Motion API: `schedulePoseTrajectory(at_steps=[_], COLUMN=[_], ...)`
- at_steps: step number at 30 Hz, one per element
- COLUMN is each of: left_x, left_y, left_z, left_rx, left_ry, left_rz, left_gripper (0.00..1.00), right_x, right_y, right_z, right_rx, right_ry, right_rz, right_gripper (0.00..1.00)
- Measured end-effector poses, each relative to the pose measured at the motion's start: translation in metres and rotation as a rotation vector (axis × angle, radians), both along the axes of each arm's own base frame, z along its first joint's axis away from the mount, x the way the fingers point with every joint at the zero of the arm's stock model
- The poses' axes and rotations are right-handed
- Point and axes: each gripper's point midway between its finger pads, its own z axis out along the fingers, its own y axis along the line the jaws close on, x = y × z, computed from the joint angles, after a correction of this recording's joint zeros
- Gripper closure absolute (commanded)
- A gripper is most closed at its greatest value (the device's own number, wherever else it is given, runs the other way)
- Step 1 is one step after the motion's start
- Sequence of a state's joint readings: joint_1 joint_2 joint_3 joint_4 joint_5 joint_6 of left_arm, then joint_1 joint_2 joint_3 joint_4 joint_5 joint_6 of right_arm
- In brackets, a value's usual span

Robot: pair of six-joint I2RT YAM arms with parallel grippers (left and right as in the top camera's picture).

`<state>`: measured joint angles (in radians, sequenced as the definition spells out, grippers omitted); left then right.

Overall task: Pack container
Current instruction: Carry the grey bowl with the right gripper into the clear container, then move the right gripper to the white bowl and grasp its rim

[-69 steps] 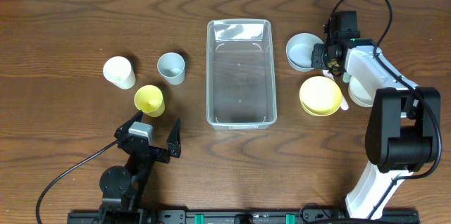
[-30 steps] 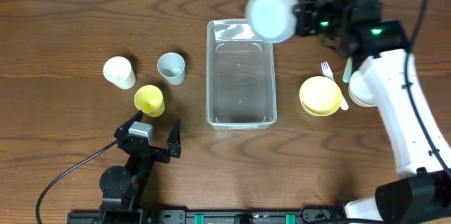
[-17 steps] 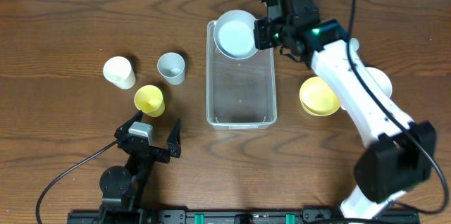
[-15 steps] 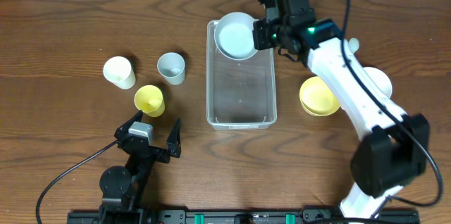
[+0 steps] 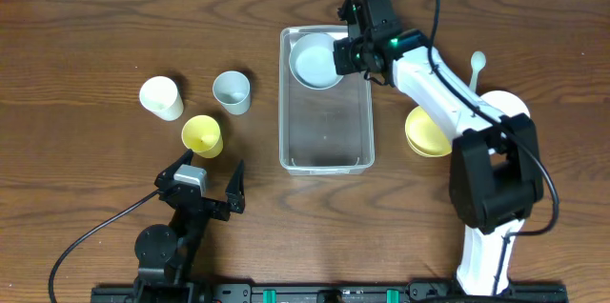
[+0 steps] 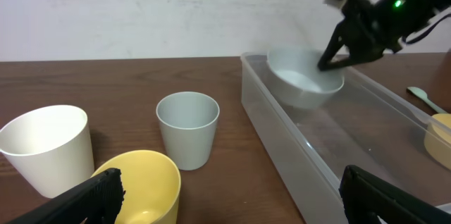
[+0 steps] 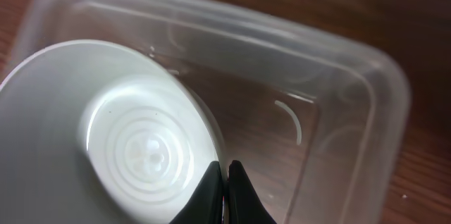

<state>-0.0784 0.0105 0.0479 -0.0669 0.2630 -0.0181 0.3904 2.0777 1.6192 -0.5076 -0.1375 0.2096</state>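
The clear, rectangular plastic container [image 5: 325,163] with rounded corners stands in the middle of the brown wooden table [image 5: 95,36], its long sides running near to far. At its far end sits a pale grey-white round plastic bowl [image 5: 315,60], within the tub's outline and slightly tilted in the left wrist view [image 6: 303,77]. Whether it touches the tub's floor cannot be told. The rest of the tub's floor is bare.

The right gripper [image 5: 341,55] reaches in over the tub's far right wall, its black fingers [image 7: 238,194] clenched tight on the bowl's thin right rim. The right wrist view shows the bowl's ringed inner bottom [image 7: 144,146] and the container's rounded corner [image 7: 394,90] beyond it.

To the right of the tub a yellow round bowl [image 5: 429,133] lies near its right wall, partly under the right arm. A white round bowl [image 5: 512,106] sits further right, and a pale green plastic spoon [image 5: 477,63] lies on the far side of it.

To the left of the tub stand three cups, apart from one another. A pale grey-blue cup [image 5: 232,91] is nearest the tub, a white cup [image 5: 161,97] is further left, and a yellow cup [image 5: 202,135] is nearer than both.

The left gripper [image 5: 212,164] waits at the near left of the table, just near of the yellow cup. Its fingers [image 6: 99,196] are spread wide and hold nothing.
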Motion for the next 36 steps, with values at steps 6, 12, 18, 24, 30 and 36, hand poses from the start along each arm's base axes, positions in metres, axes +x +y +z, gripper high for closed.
schedulePoseTrajectory(at_steps=[6,12,18,24,30,36], left_x=[0.000,0.000,0.000,0.000,0.000,0.000], left_y=[0.000,0.000,0.000,0.000,0.000,0.000], left_z=[0.000,0.000,0.000,0.000,0.000,0.000], left_rx=[0.000,0.000,0.000,0.000,0.000,0.000], left_ry=[0.000,0.000,0.000,0.000,0.000,0.000], left_rz=[0.000,0.000,0.000,0.000,0.000,0.000], left_gripper=[0.02,0.02,0.02,0.02,0.02,0.02], right_x=[0.002,0.002,-0.008,-0.026,-0.069,-0.117], right_y=[0.001,0.001,0.002,0.003,-0.040,-0.162], right_z=[-0.004,-0.003,-0.005,0.052,0.196,0.238], right_rx=[0.005,0.008,0.013,0.061,0.087,-0.015], right_ry=[0.002,0.002,0.046,0.026,-0.173,-0.162], right_rz=[-0.009,-0.011,0.005,0.037,-0.039,-0.393], right_gripper=[0.71,0.65,0.65,0.63,0.55,0.52])
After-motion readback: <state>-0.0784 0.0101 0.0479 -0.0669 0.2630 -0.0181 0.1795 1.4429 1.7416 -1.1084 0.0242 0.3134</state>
